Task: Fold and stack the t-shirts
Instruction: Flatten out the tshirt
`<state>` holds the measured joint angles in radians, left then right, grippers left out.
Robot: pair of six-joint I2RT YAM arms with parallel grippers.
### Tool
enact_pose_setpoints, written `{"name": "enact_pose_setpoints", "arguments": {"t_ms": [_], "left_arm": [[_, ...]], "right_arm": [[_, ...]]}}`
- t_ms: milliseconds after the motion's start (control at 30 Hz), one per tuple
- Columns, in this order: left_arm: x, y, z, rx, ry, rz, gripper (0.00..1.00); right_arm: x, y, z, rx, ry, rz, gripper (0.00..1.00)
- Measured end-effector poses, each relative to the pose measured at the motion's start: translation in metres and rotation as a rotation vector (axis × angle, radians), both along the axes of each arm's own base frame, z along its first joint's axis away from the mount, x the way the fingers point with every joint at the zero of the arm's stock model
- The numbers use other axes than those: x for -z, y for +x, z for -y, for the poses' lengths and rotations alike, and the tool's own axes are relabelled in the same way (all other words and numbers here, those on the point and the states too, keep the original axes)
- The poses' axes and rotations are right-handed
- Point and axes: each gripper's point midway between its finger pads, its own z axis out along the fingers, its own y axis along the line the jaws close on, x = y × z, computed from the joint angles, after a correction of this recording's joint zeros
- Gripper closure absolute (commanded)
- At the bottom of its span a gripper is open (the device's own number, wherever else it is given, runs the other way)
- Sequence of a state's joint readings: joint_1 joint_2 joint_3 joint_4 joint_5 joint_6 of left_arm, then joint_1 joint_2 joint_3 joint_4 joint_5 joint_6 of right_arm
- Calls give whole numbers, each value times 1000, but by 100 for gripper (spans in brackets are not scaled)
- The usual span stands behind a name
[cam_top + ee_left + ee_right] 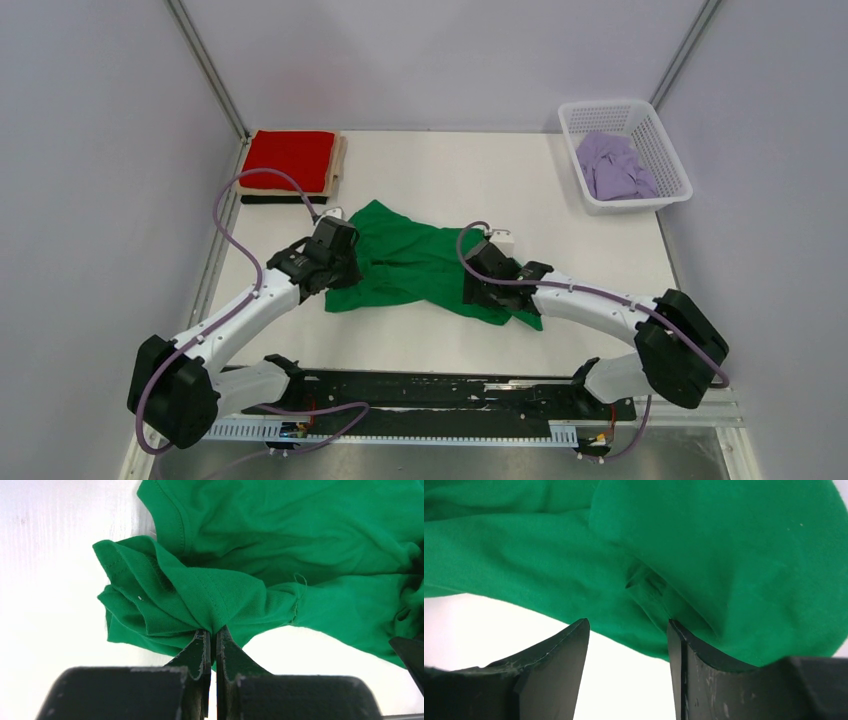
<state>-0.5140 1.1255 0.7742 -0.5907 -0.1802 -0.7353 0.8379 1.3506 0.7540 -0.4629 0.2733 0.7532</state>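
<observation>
Green t-shirt (pixel 415 265): crumpled, mid-surface (pixel 560 220). Left gripper (pixel 212 636), shirt's 9 o'clock edge, clamped on bunched cloth. Right gripper (pixel 626 630), 4 o'clock edge, jaws apart astride fabric. Advice: seat the hem deeper before pinching.

green t-shirt (pixel 280 525): soft matt cloth, stitched hems. basket (pixel 664 145): white plastic lattice. table (pixel 450 170): smooth, matt.
</observation>
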Motion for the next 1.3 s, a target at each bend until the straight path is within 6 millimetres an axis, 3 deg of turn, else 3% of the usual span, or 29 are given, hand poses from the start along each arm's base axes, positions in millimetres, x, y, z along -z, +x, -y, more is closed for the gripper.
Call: {"name": "enact_pose_setpoints", "arguments": {"t_ms": [267,367,433,467,633,733,833,967,1067,1233,1300], "left_arm": [[4,-3,-1,1,2,-7,100],[4,-2,-2,-2,4,-4,100],[4,-2,-2,-4,6,-3,100],[4,-2,-3,-7,9,-1,100],[-1,-1,-7,-21,17,18,100],[-17,2,-7,-23,3,58,100],[-51,10,-4,-23,-35,144,100],[-130,22,-2,-16,-107,350,100],[-205,21,-7,-5,-162,530,100],[-322,0,-20,25,-244,798,100],[-355,-11,-23,43,-269,872,100]], "right_arm": [[21,16,12,68,-62,-31,50],[29,19,20,97,-90,-44,65],[33,19,26,119,-106,-50,94],[34,18,30,133,-113,-51,99],[16,16,36,143,-86,-15,100],[-24,18,33,133,5,79,100],[-85,19,33,112,149,231,100],[-168,11,43,97,330,444,100],[-227,2,59,101,431,602,100],[-328,-17,84,89,553,837,100],[-364,-27,91,69,592,909,100]]}}
